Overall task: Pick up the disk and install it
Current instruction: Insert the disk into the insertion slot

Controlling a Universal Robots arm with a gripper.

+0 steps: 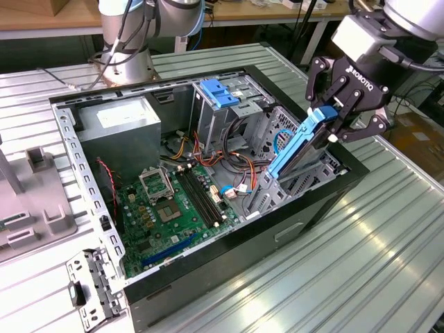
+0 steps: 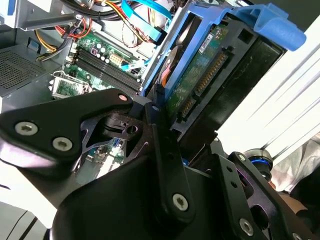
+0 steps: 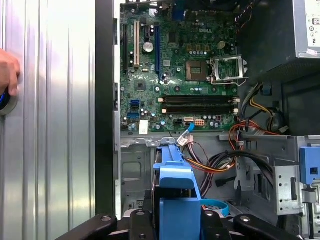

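One gripper (image 1: 329, 125) is clamped on the upper end of one disk (image 1: 297, 149). The disk slants down from its fingers toward the drive cage (image 1: 288, 191) of one open computer case (image 1: 208, 267). One bare blue bracket (image 1: 218, 92) sits farther off inside.

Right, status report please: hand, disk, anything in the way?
Status: hand shut on disk. Disk tilted, lower end at drive cage. Cables close beside it.
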